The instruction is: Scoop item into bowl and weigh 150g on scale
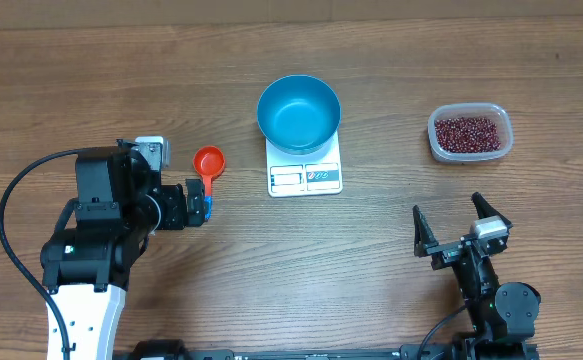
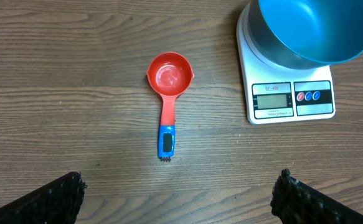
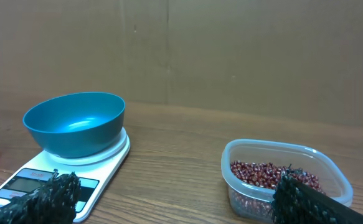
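Observation:
The blue bowl [image 1: 298,112] stands empty on the white scale [image 1: 306,178] at the table's middle. The item, a heap of dark red beans [image 1: 467,132], fills a clear container [image 1: 502,142] at the right. An orange-red scoop [image 1: 209,162] with a blue handle end lies left of the scale. My left gripper [image 1: 199,203] hovers open over the handle end; in the left wrist view the scoop [image 2: 169,74] lies ahead of the open left gripper [image 2: 178,190]. My right gripper [image 1: 448,208] stands open, empty, short of the container; from the right wrist, the bowl [image 3: 75,124] and beans [image 3: 265,174] show ahead of the right gripper [image 3: 176,186].
Bare wooden table surrounds everything. A black cable [image 1: 11,200] loops at the left arm's base. In the right wrist view a brown wall [image 3: 231,50] rises behind the table.

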